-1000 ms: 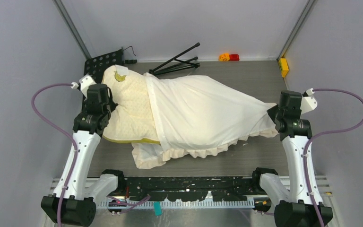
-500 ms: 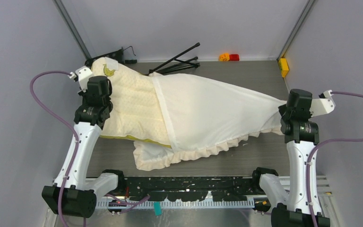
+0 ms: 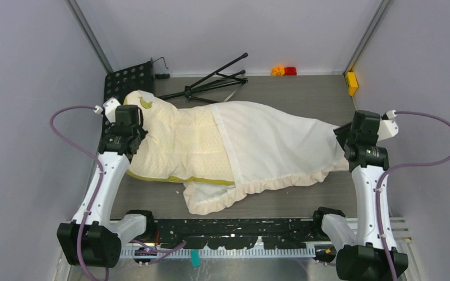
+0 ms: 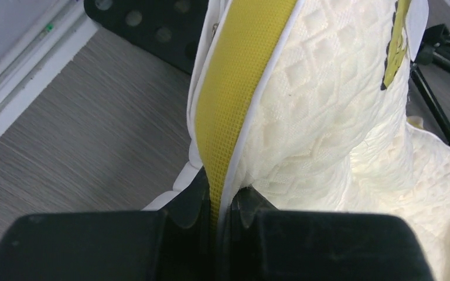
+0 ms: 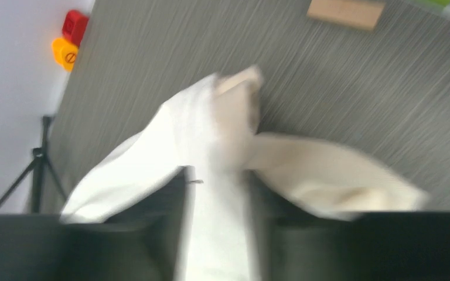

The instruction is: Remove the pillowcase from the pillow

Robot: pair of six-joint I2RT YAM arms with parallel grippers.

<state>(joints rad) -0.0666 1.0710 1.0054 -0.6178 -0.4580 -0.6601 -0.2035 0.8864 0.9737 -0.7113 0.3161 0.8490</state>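
The plump pale yellow dotted pillow (image 3: 176, 140) lies on the left half of the table, its right end still inside the off-white frilled pillowcase (image 3: 275, 146). My left gripper (image 3: 133, 139) is at the pillow's left end. In the left wrist view, this gripper (image 4: 221, 196) is shut on the yellow-green edge seam (image 4: 240, 88) of the pillow (image 4: 328, 117). My right gripper (image 3: 341, 143) is at the pillowcase's right tip. The blurred right wrist view shows that gripper (image 5: 217, 181) with its jaws apart and the white pillowcase (image 5: 170, 134) lying between them.
A black folded tripod (image 3: 214, 79) and a black perforated plate (image 3: 126, 79) lie at the back left. A red and orange toy (image 3: 284, 71) sits against the back wall, a yellow block (image 3: 351, 82) at the back right. Grey walls close in both sides.
The pillowcase has slid further right, baring more of the pillow. The right jaws have parted and that arm has come back left. The left arm lifted the pillow's end, then lowered it.
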